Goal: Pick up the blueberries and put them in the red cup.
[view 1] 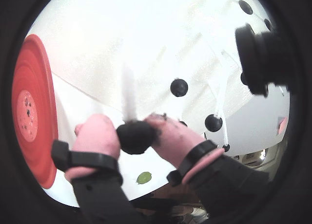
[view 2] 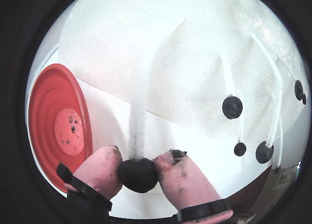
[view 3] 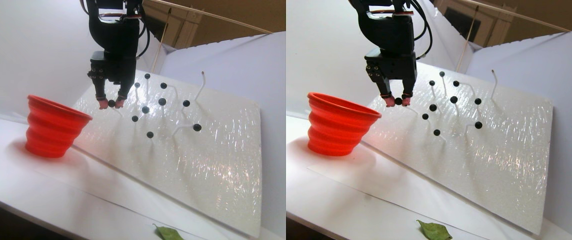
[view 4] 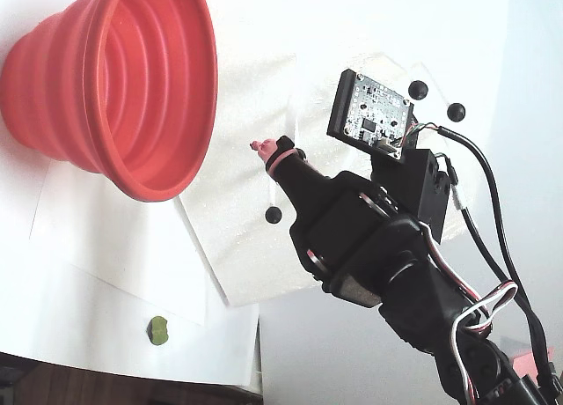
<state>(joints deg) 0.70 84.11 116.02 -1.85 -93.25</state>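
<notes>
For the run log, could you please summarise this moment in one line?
end effector: shut on blueberry | blueberry: on stem | red cup: upright, apart

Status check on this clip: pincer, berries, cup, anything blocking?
Pincer shut on one blueberry, berry on its white stalk. Red cup beside, dark specks on its bottom. Other blueberries on the white board. Nothing between pincer and cup.

- The red cup (view 3: 54, 127) looks like matt, ridged silicone.
- The blueberries (view 3: 162, 101) are smooth, dark and slightly glossy.
- The white board (view 3: 201, 165) glitters, rough-grained.
- The fingertips (view 2: 103, 170) wear pink rubbery covers.
</notes>
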